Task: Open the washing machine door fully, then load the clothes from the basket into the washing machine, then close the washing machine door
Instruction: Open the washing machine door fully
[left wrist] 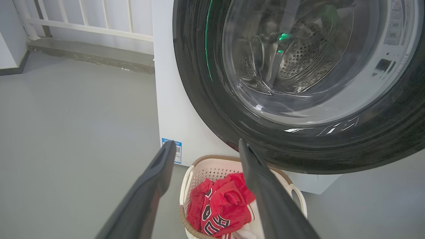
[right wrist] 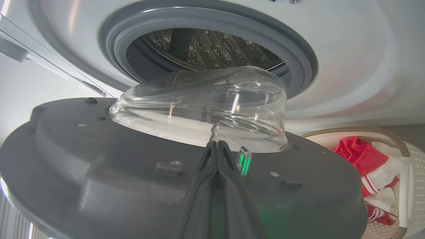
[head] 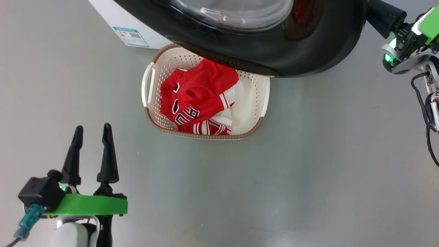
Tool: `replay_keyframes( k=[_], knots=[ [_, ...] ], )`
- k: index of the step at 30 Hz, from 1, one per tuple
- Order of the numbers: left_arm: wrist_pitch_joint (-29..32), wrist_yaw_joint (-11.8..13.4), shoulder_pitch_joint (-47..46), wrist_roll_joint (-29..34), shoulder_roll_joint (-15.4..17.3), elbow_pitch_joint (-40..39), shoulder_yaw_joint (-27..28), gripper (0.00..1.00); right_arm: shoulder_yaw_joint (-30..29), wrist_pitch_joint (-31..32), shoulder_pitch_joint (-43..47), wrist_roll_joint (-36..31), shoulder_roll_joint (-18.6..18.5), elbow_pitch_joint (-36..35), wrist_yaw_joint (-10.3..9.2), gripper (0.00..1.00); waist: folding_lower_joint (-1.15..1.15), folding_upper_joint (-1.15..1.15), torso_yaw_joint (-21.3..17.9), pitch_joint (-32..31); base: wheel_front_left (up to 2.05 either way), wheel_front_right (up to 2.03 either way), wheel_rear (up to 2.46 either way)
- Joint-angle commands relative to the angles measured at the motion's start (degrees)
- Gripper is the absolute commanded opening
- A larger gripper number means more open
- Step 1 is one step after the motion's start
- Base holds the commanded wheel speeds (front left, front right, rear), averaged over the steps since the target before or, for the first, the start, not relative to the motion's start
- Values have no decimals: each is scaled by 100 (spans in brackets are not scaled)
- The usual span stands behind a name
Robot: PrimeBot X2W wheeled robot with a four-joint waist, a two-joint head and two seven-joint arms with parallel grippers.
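Nearby, glossy round door, perforated basket

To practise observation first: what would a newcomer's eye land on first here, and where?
The huge glossy black washing machine door, standing open with its clear glass bowl, spans the top of the head view, overhanging the basket. Beneath it, the bright red jersey lies crumpled in that cream basket on the grey floor. The left pincer stands open at lower left; the shut right pincer points at the door's inner face.
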Motion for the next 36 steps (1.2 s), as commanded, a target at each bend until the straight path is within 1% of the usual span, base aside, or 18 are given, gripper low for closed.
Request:
replay_keyframes(
  k=[1,18,26,36],
  knots=[
    [-46,51,-69,-8,118,-91,194,100,73,93,-13,54,75,-147,9,0,0,0,-20,-71,0,0,0],
    [-46,66,211,63,118,14,239,100,382,561,839,120,236,-451,9,0,0,0,-59,-777,0,0,0],
    [-46,71,435,122,118,65,275,100,477,667,1396,193,316,-608,9,0,0,0,57,-1198,0,0,0],
    [-46,69,621,159,118,153,285,100,534,677,2021,329,531,-778,9,0,0,0,303,-1575,0,0,0]
  ],
)
